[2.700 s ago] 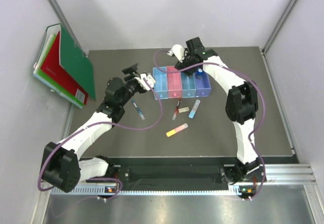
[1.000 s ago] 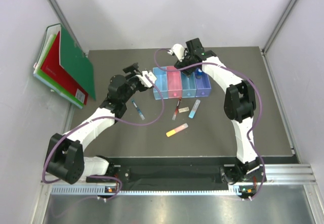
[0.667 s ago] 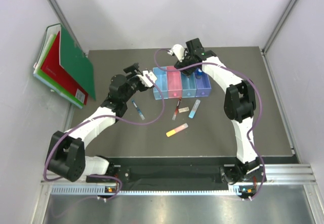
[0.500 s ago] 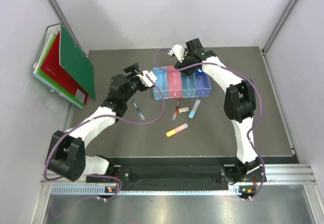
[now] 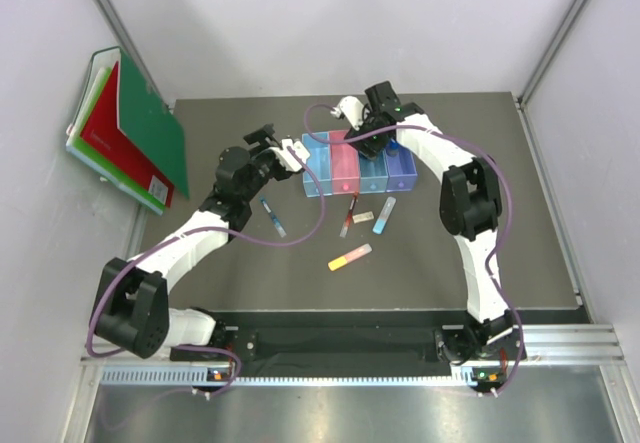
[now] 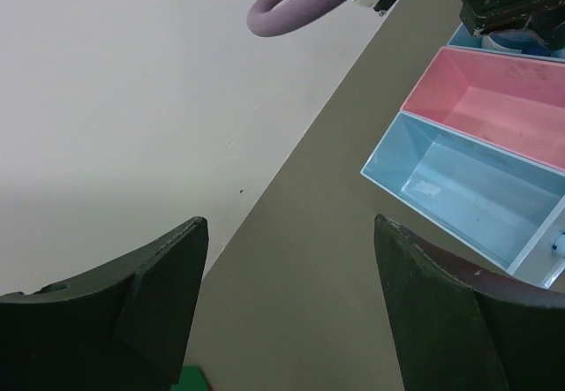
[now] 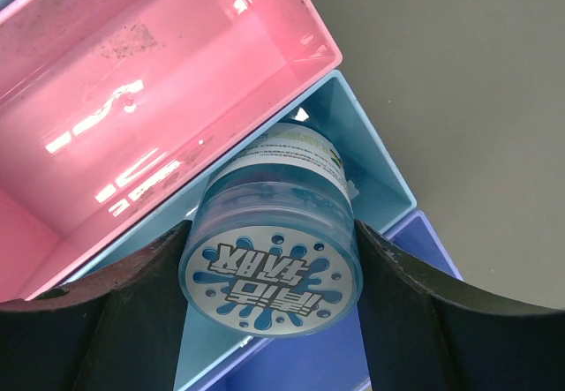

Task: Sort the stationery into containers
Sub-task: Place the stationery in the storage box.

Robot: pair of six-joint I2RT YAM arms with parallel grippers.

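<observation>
We are recording the right gripper pinching the round blue tin directly over the blue bin, nothing standing between.

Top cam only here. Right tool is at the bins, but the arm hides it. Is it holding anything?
Observer: Yes. In the right wrist view, the right tool is closed on the round blue tin, with a finger on each side.
Operator: Which bin is it over?
Observer: The blue bin, the one next to the pink bin.
Operator: Anything in the left tool?
Observer: No. In the left wrist view, the left tool is open with nothing between its fingers.
</observation>
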